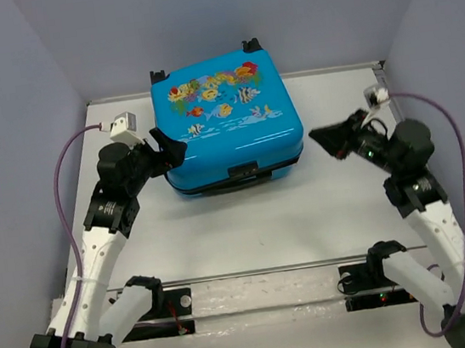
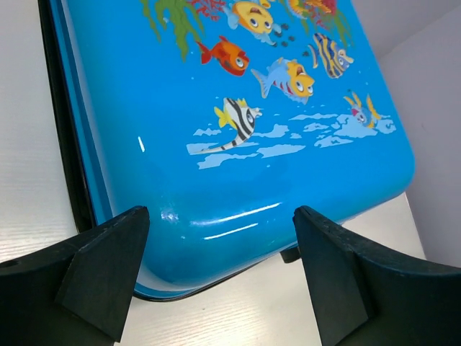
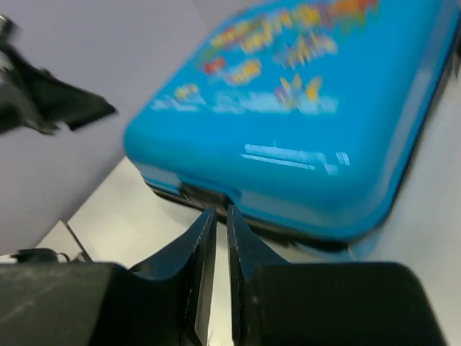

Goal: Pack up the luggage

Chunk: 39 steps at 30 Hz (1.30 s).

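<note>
My left gripper (image 2: pixel 220 220) gapes wide, empty, just beside the luggage (image 1: pixel 227 119); my right gripper (image 3: pixel 216 215) is nearly closed, empty. The case lies shut mid-table (image 1: pixel 307 216). It looks rigid, glossy and probably slippery, so I'd grip the zipper band (image 1: pixel 241 177).

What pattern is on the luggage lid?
The luggage lid is bright blue with colourful cartoon fish and coral; it shows best in the left wrist view.
</note>
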Tool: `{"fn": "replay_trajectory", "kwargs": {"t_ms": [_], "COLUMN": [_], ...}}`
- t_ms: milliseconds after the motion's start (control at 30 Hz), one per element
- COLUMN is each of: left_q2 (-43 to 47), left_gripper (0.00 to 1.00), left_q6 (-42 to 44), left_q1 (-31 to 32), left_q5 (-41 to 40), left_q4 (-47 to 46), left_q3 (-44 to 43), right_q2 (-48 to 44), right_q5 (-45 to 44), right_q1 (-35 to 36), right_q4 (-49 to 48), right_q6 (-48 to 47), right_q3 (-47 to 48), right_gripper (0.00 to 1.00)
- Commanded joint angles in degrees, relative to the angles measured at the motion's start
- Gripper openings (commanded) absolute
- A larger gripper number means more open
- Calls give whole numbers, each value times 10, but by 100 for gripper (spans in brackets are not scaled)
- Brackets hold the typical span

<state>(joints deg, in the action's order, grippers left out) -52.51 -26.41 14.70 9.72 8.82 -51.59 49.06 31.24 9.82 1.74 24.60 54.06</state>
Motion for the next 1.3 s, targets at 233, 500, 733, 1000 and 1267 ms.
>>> {"fn": "replay_trajectory", "kwargs": {"t_ms": [233,500,733,1000,1267], "left_q2": [30,34,30,22,8], "left_gripper": [92,93,94,95,95], "left_q6": [9,22,31,32,0], "left_q1": [-5,-20,-47,-79,-79], "left_q5": [17,18,38,79,138], "left_q4": [-19,-16,-11,-13,-50], "left_q3": [11,44,54,76,99], "right_q2": [-30,153,265,314,361], "right_q5": [-111,-40,-17,-14,11], "right_q1": [1,1,1,1,1], "right_q4": [-203,-419,-499,-604,-735], "right_q6": [14,-18,-53,-59,-13], "right_q3": [-360,-353,-320,-324,-335], "right_gripper": [46,50,51,52,24]}}
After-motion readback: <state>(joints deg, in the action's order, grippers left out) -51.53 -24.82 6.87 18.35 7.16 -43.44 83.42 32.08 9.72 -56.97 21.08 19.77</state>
